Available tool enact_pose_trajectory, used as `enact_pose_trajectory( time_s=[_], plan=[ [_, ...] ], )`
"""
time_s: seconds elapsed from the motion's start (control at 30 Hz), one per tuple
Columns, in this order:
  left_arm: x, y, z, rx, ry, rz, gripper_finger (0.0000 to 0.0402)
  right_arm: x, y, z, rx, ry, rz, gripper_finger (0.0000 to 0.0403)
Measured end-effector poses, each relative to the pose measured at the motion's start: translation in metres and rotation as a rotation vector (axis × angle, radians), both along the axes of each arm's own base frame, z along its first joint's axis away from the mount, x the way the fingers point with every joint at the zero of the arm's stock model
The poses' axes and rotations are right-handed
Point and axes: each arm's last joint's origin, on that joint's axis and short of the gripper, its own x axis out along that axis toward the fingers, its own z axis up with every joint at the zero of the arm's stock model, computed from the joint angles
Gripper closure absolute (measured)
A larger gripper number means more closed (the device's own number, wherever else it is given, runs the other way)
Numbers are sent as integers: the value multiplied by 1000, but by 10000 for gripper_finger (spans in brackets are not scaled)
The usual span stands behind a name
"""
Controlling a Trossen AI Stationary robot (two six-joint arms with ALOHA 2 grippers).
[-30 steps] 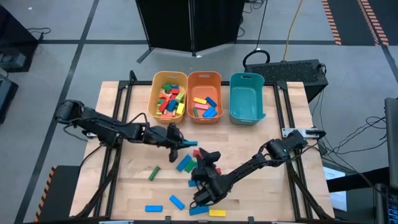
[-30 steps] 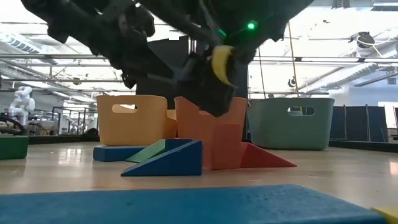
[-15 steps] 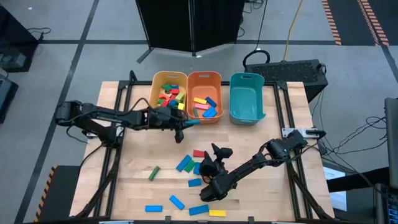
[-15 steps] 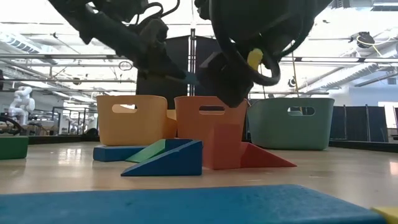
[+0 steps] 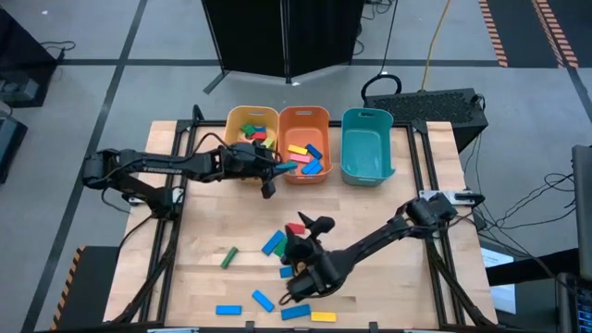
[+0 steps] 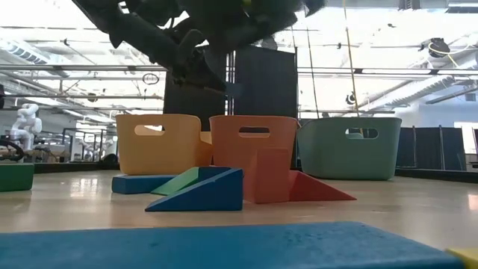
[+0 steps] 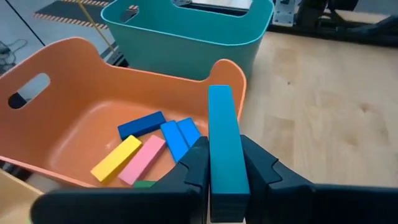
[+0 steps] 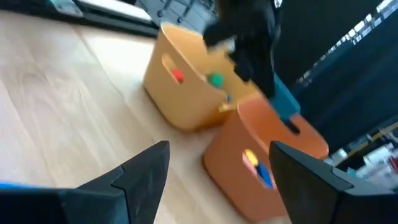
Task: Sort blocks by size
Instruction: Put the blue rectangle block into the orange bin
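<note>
A teal-blue bar block (image 7: 221, 124) sticks out ahead of my left gripper (image 7: 222, 171), which is shut on it at the near rim of the orange bin (image 7: 74, 118); the high view shows that gripper (image 5: 276, 172) there. My right gripper (image 5: 305, 234) hangs open over loose blocks in the table's middle: a red block (image 5: 297, 228), a blue one (image 5: 274, 243), another blue (image 5: 289, 271). Its fingers hold nothing in the right wrist view (image 8: 224, 186). More blocks lie flat near the front edge and in the yellow bin (image 5: 252, 141). My left gripper pinches the bar's near end (image 7: 224, 163) by its two long sides between its two fingers. The fingers come from the table's left, slanting a little down, and lie along the bar. The bar is lifted clear, its free end (image 7: 219, 93) out over the orange bin.
A teal bin (image 5: 366, 146) stands right of the orange bin at the far edge. A green bar (image 5: 228, 256) lies at the left middle. Blue blocks (image 5: 263, 300) and a yellow one (image 5: 324, 316) lie along the near edge. Bare wood shows at the table's right.
My left gripper has carried the teal-blue bar up from the table's middle toward the far edge, to the orange bin's near rim, staying shut on it. My right gripper has risen from the blocks in the middle and rolled.
</note>
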Motion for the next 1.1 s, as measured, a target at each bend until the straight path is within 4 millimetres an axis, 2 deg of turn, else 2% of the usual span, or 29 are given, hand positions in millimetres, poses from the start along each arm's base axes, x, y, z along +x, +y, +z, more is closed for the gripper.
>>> enact_pose_trajectory(
  time_s=[0.1, 0.23, 0.5, 0.67, 0.83, 1.0, 1.1],
  plan=[
    [0, 0, -1, 19, 16, -11, 354, 9, -1, 17, -22, 7, 40, 140],
    [0, 0, -1, 24, 15, -12, 352, 12, -7, 43, -43, 8, 67, 140],
    [-2, 15, -7, 16, 42, 37, 351, -7, -21, 93, 29, -25, 97, 140],
    [-2, 27, -14, -9, 63, 49, 350, -24, -30, 114, 116, -5, 128, 140],
    [-1, 36, -21, -28, 81, 64, 350, -43, -40, 120, 144, 13, 63, 140],
    [8, 44, -15, -31, 85, 77, 350, -53, -44, 114, 164, 16, -6, 140],
    [19, 48, -8, -41, 78, 58, 350, -54, -45, 103, 175, 21, -23, 140]
  ],
)
